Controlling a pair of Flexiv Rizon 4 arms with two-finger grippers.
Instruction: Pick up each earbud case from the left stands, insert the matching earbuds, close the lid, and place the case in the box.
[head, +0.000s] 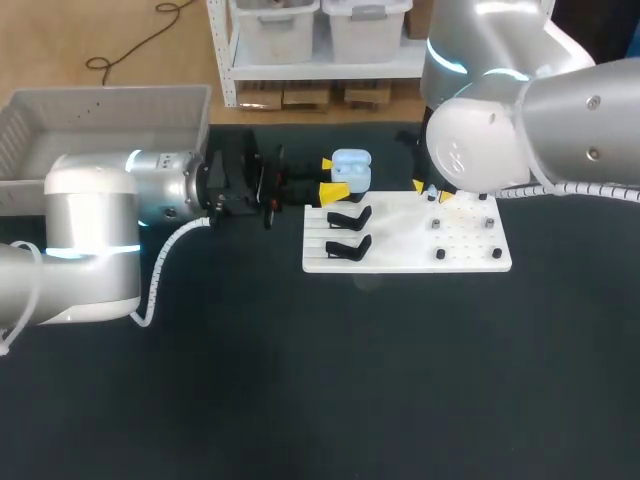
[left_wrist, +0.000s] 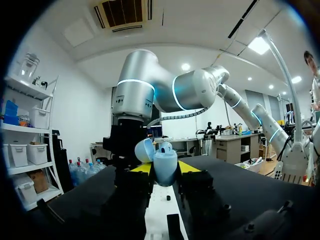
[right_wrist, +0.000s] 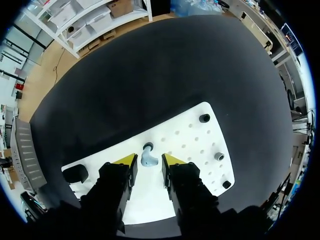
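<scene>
From above, my left arm (head: 90, 240) comes in from the left edge. My left fingers (head: 327, 176) sit just above the frame's centre, pinching the pale blue earbud case (head: 352, 170) between their yellow tips. The case has its lid up and is held just past the upper left corner of the white board (head: 400, 240) that lies on the dark counter (head: 300, 380). Two black stands (head: 347, 232) sit on the board's left part and small dark pegs (head: 440, 254) on its right part. My right arm (head: 540, 110) enters from the upper right, with my right fingers (head: 431, 191) pointing down at the board's upper edge. The grey box (head: 110, 97) is in the upper left corner.

Through my left wrist, the earbud case (left_wrist: 165, 172) is clamped upright between my left fingers (left_wrist: 164, 168), a yellow tip pressed to each side. Its lid (left_wrist: 144, 150) is swung open to one side. The white board (left_wrist: 161, 197) runs beneath the case, and my right arm (left_wrist: 150, 95) stands just beyond it.

Through my right wrist, my right fingers (right_wrist: 149, 162) are spread over the white board (right_wrist: 185, 130). A pale blue earbud (right_wrist: 149, 158) stands in a dark peg on the board between the tips, and neither tip appears to touch it. One black stand (right_wrist: 75, 174) lies off to the side of the fingers.
</scene>
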